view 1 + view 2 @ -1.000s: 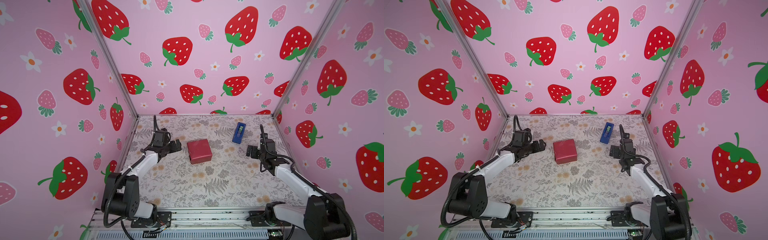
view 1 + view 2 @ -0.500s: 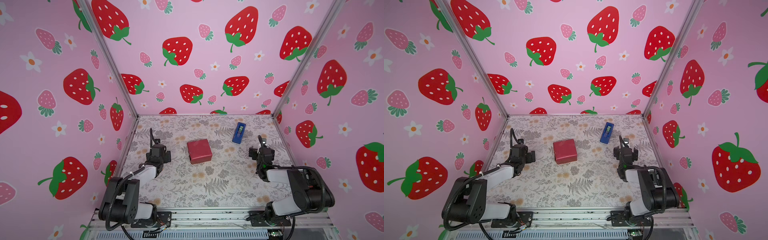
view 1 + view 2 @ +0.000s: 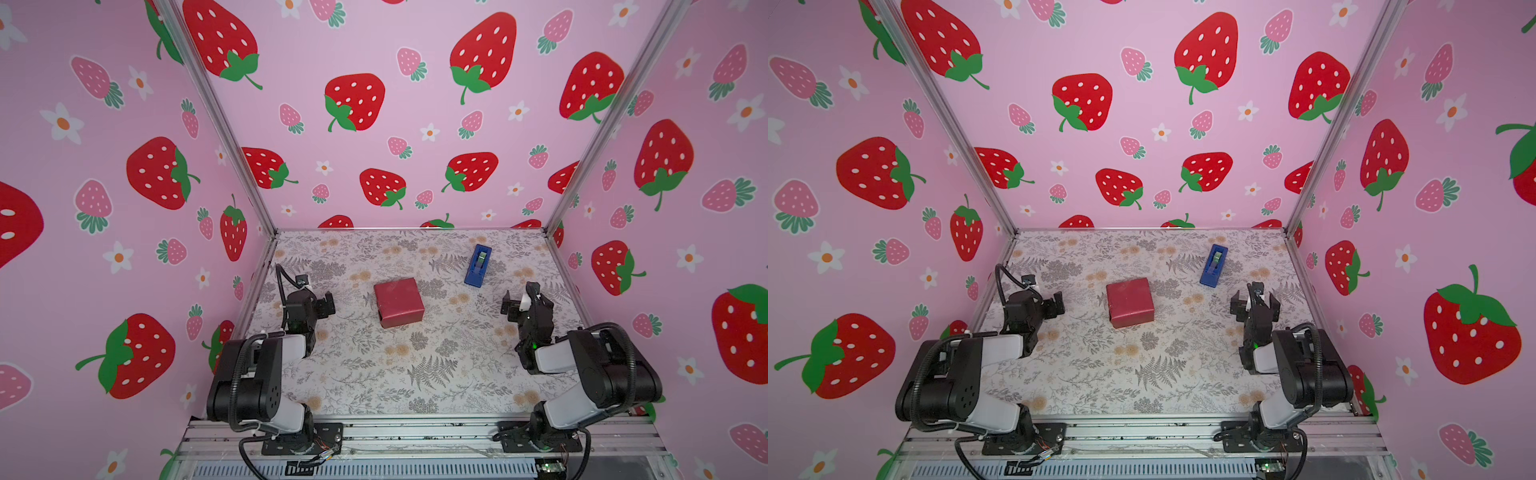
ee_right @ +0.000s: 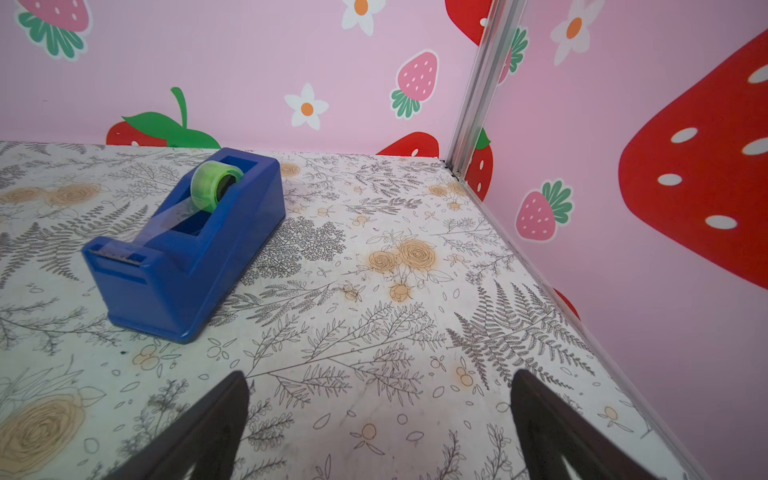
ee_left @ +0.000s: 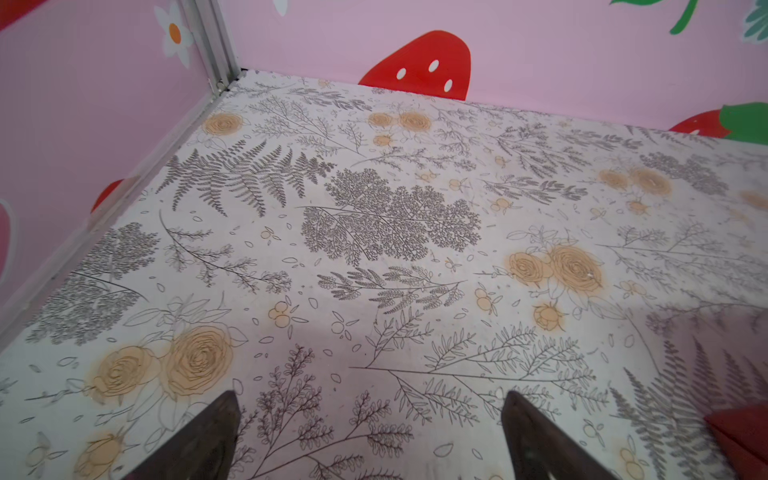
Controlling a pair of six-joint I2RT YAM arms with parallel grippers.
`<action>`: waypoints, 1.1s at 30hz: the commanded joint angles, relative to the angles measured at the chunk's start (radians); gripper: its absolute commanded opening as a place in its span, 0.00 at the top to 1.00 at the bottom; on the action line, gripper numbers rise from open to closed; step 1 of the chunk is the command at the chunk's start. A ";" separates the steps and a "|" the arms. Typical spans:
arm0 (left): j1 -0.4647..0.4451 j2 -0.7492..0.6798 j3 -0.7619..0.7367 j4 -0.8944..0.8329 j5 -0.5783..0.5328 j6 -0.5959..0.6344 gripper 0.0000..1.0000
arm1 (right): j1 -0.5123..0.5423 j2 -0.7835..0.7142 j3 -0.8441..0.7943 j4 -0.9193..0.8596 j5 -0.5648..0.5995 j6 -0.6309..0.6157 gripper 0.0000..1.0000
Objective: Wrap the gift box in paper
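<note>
Gift box (image 3: 398, 302): set at the middle of the surface (image 3: 415, 374), resting flat and turned slightly askew in both top views.
Paper (image 3: 1129, 302): folded close around the box; only red is seen on the top and the near sides, save for a dark patch at the lower left corner.
Done: the wrapping is judged finished or all but finished, since no loose sheet is seen lying on the surface.
Left: nothing obvious; the underside and far faces are hidden, so it cannot be told whether every seam is taped down.
Left pincer (image 5: 369, 415): spread wide, nothing held, kept near the left wall and well apart from the parcel, of which a red corner is caught in the left wrist view.
Right pincer (image 4: 380, 399): spread wide, nothing held, kept near the right wall.
Tape dispenser (image 4: 187, 245): blue, with a green roll, placed far right, beyond the right pincer, touched by nothing.
Writing: no brand, label or lettering can be read on parcel, dispenser or walls.
</note>
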 commanded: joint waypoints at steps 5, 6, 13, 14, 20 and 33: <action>-0.038 0.022 0.025 0.042 0.005 0.050 0.01 | -0.006 0.000 0.002 0.051 -0.012 -0.001 0.00; -0.038 0.017 0.025 0.033 0.005 0.051 0.01 | -0.007 -0.001 0.003 0.051 -0.012 -0.001 0.00; -0.041 0.013 0.021 0.042 0.000 0.053 0.01 | -0.006 -0.001 0.003 0.052 -0.012 -0.001 0.00; -0.043 0.015 0.019 0.043 -0.007 0.054 0.01 | -0.006 -0.001 0.002 0.051 -0.012 -0.001 0.00; -0.042 0.016 0.025 0.037 -0.001 0.051 0.01 | -0.006 0.000 0.002 0.051 -0.012 -0.001 0.00; -0.041 0.016 0.024 0.037 0.001 0.052 0.01 | -0.006 -0.001 0.002 0.051 -0.013 -0.002 0.00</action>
